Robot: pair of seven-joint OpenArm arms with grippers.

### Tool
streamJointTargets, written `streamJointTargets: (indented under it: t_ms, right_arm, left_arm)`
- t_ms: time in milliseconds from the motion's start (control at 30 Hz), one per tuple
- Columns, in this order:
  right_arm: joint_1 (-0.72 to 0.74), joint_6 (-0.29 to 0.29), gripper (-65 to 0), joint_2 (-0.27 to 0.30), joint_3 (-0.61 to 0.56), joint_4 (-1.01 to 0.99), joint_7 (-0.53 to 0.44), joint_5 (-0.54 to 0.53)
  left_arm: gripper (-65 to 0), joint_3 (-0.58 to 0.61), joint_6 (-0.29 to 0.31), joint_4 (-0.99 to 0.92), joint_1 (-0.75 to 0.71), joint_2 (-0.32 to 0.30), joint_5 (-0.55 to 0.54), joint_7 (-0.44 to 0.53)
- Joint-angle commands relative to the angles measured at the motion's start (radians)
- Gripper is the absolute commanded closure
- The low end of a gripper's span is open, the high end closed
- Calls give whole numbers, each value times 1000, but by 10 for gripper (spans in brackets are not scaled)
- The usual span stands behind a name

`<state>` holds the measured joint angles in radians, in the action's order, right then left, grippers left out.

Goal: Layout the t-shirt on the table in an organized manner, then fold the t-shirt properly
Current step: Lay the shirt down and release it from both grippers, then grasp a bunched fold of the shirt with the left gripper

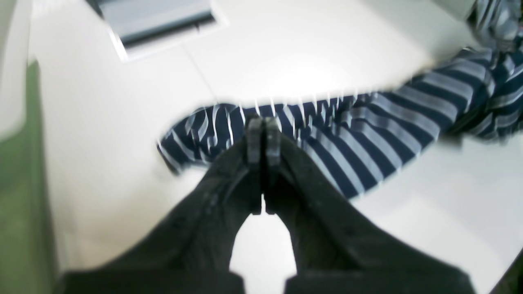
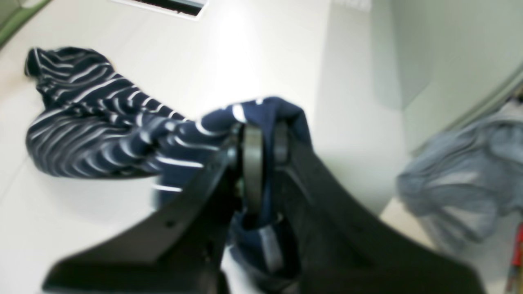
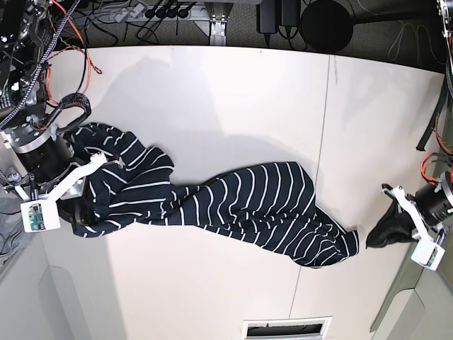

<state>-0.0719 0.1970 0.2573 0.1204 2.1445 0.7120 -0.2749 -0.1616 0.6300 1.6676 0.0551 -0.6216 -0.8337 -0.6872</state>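
The navy white-striped t-shirt [image 3: 248,198] lies stretched in a rumpled band across the white table [image 3: 212,106]. In the base view its left end is bunched and its right end tapers to a corner. My right gripper [image 2: 263,139] is shut on a thick fold of that bunched end, and dark fabric [image 2: 261,110] wraps over its tips. It is at the base view's left [image 3: 79,205]. My left gripper [image 1: 263,122] is shut, with its tips raised well above the table. It is just beyond the shirt's right corner in the base view [image 3: 368,239].
A rectangular vent slot [image 3: 287,329] sits in the table near the front edge. A thin seam [image 3: 316,177] crosses the tabletop. A light-grey cloth [image 2: 449,179] lies off the table beside my right arm. Cables and gear [image 3: 141,14] line the far edge.
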Motion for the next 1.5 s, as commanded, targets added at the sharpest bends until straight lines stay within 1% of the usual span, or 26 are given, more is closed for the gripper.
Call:
streamJointTargets:
  t_ms: [0,67,167,200,267,300,367,433,500,533,600,700,733,767,800,833,867,933,967,1000,1067,1167,1233,1300,1367,1467]
  right_arm:
    - [11,43,0,5,0,-8,-14,-35]
    - [10,108,0,6,-21,-59,8,-108]
    - [8,188,0,6,-93,-105,33,-187]
    - [6,208,0,6,-128,-108,34,-198]
    - [6,219,0,5,-205,-108,29,-200]
    - [8,219,-24,5,-244,-108,23,-200]
    - [13,219,-100,-5,-306,-108,9,-185]
    - [13,218,-187,-35,-337,-108,-1,-141]
    - [13,217,-261,-68,-340,-108,-5,-125]
    - [13,217,-292,-81,-337,-108,-7,-125]
    - [13,218,-338,-103,-328,-108,-8,-126]
    - [14,218,-347,-111,-306,-106,-8,-124]
    - [16,217,-347,-111,-291,-105,-8,-112]
    - [20,211,-347,-111,-269,-105,-14,-87]
    - [26,193,-347,-111,-242,-105,-16,-61]
    - [33,166,-347,-109,-212,-105,-16,-32]
    - [38,136,-347,-105,-177,-105,-19,-2]
    - [53,75,-347,-98,-100,-124,-20,51]
    - [61,47,-347,-90,-61,-145,-22,59]
    - [68,34,-347,-80,-23,-174,-27,58]
    - [85,34,-347,-60,40,-248,-51,58]
    - [122,35,-347,-31,97,-387,-69,57]
    - [150,36,-347,-13,106,-486,-68,35]
    - [177,51,-347,-3,106,-587,-69,4]
    - [200,94,-347,-4,106,-691,-73,1]
    - [219,129,-347,-5,106,-825,-84,-18]
  left_arm:
    - [0,-8,3,12,5,-5,-15,24]
    - [0,-8,3,12,-19,21,-14,24]
    - [0,-8,3,12,-54,63,-9,23]
    - [0,-8,3,12,-68,76,-6,23]
    - [-2,-8,3,12,-98,98,10,20]
    - [-15,-8,4,12,-114,106,12,18]
    - [-29,-8,8,12,-143,113,12,16]
    - [-34,-8,16,12,-163,112,19,15]
    - [-34,-8,18,12,-175,112,40,10]
    - [-39,-8,18,12,-178,112,47,6]
    - [-99,-8,18,12,-179,111,51,-16]
    - [-222,-8,18,12,-190,112,49,-25]
    - [-244,-8,18,12,-195,112,48,-25]
    - [-252,-8,19,12,-205,112,46,-25]
    - [-254,-8,23,12,-215,112,39,-25]
    - [-254,-7,55,12,-229,113,25,-25]
    - [-254,-5,68,12,-242,119,16,-25]
    - [-257,12,68,12,-265,140,21,-25]
    - [-280,29,68,12,-272,154,33,-24]
    - [-320,51,68,12,-272,170,53,-24]
    - [-385,101,64,12,-271,208,127,2]
    - [-394,166,-32,12,-270,257,274,95]
    - [-394,194,-68,7,-262,282,339,123]
    - [-394,213,-73,-13,-249,311,362,122]
    - [-394,225,-73,-50,-230,343,368,123]
    - [-394,231,-72,-108,-209,401,363,122]
